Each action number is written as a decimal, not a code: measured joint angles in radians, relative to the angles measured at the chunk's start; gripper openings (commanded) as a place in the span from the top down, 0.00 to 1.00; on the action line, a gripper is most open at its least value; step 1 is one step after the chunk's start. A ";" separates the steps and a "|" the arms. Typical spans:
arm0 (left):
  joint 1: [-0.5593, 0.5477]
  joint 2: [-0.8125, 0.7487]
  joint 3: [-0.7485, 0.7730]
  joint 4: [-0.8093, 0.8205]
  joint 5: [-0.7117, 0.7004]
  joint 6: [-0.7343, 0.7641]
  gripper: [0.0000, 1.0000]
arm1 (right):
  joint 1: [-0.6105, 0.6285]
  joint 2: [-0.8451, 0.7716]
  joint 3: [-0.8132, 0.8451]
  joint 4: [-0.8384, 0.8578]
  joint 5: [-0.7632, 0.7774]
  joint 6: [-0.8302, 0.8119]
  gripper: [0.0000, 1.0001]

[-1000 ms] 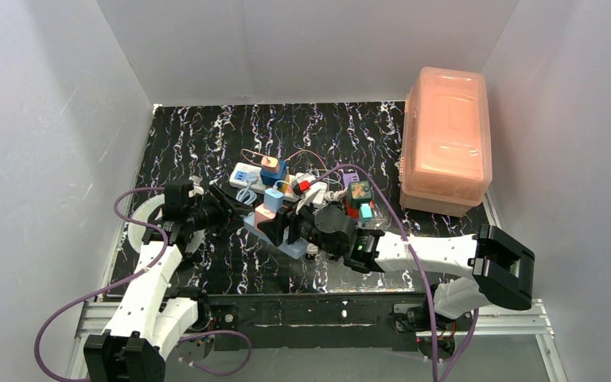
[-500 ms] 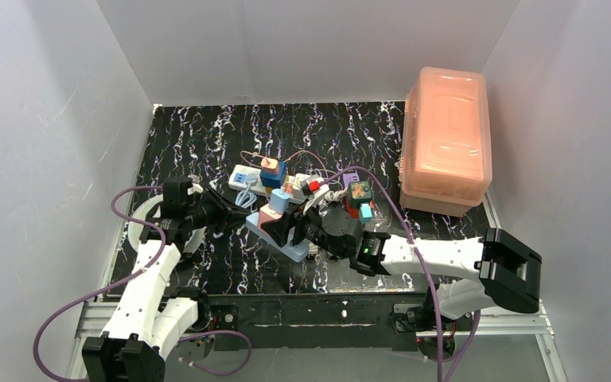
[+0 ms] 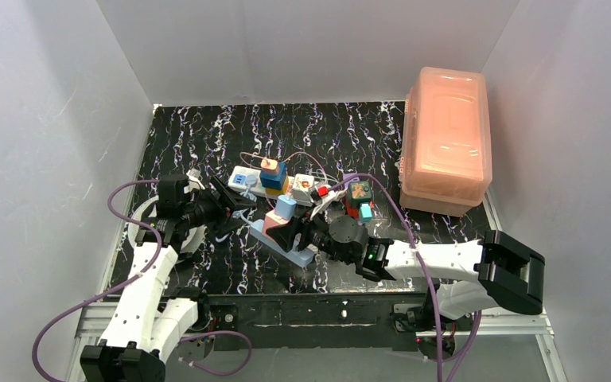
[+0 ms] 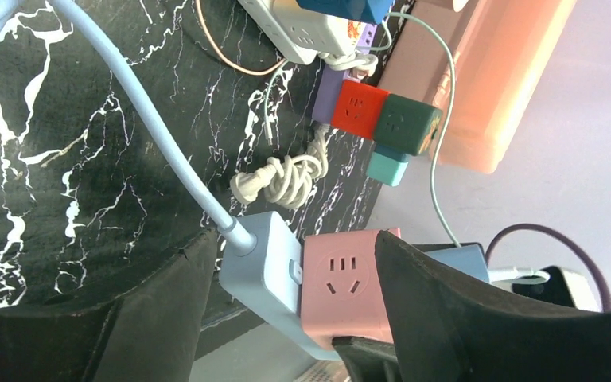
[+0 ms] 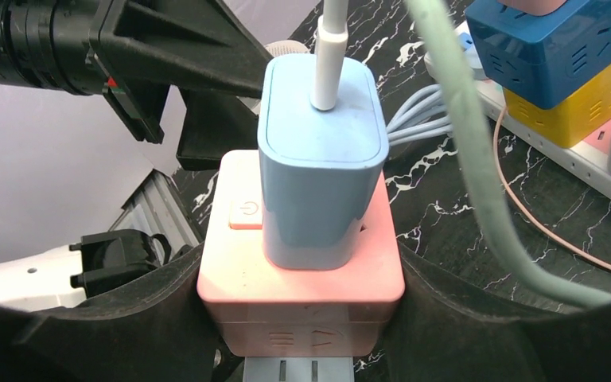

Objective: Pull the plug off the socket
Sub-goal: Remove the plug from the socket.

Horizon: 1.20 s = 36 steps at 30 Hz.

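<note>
The long white power strip [image 3: 243, 177] lies mid-table and carries a yellow cube with a dark-blue cube [image 3: 272, 175] on top. It also shows in the right wrist view [image 5: 581, 159] and the left wrist view [image 4: 306, 28]. My right gripper [image 3: 290, 233] is shut on a pink cube adapter [image 5: 302, 270], which sits on the slim light-blue strip [image 3: 290, 248]. A light-blue plug [image 5: 322, 159] with a white cable stands in the pink cube. My left gripper [image 4: 286, 306] is open, its fingers either side of the light-blue strip's cord end [image 4: 258, 267] and the pink cube [image 4: 342, 294].
A short purple strip with red, dark-green and teal cubes [image 3: 359, 196] lies right of the cluster. A knotted white cord [image 4: 282, 177] lies between the strips. A translucent orange lidded box [image 3: 445, 139] stands at the back right. White walls enclose the black marbled table [image 3: 207, 135].
My right gripper has shifted the pink cube, its light-blue plug and the light-blue strip slightly right and toward the near edge. My left gripper has opened and drawn back slightly from the strip's end.
</note>
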 measured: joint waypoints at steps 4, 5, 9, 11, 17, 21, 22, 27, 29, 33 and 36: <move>-0.004 -0.006 0.000 0.001 0.022 0.097 0.25 | -0.005 -0.018 -0.008 0.000 0.006 0.027 0.99; -0.005 -0.009 0.000 0.002 0.032 0.152 0.24 | -0.008 -0.024 -0.009 -0.002 0.006 0.034 0.99; -0.005 -0.016 0.030 -0.027 0.126 0.415 0.19 | -0.030 -0.058 -0.009 -0.026 0.006 0.056 0.99; -0.005 -0.018 0.084 -0.072 0.212 0.592 0.15 | -0.041 -0.076 -0.009 -0.048 0.005 0.069 0.99; -0.012 -0.109 0.174 -0.219 0.477 1.197 0.12 | -0.068 -0.089 -0.008 -0.089 -0.034 0.098 0.99; -0.051 -0.138 0.178 -0.384 0.562 1.658 0.10 | -0.074 -0.089 0.004 -0.132 -0.075 0.101 0.99; -0.068 -0.134 0.179 -0.431 0.565 1.785 0.10 | -0.075 -0.088 0.012 -0.143 -0.083 0.101 0.99; -0.124 -0.108 0.178 -0.590 0.563 2.344 0.11 | -0.080 -0.088 0.046 -0.177 -0.114 0.099 0.99; -0.130 -0.085 0.178 -0.618 0.563 2.523 0.11 | -0.080 -0.086 0.058 -0.189 -0.130 0.098 0.99; -0.136 -0.010 0.179 -0.640 0.549 2.762 0.13 | -0.080 -0.082 0.070 -0.206 -0.155 0.097 0.99; -0.137 0.031 0.177 -0.638 0.529 2.881 0.15 | -0.080 -0.081 0.074 -0.212 -0.169 0.097 0.99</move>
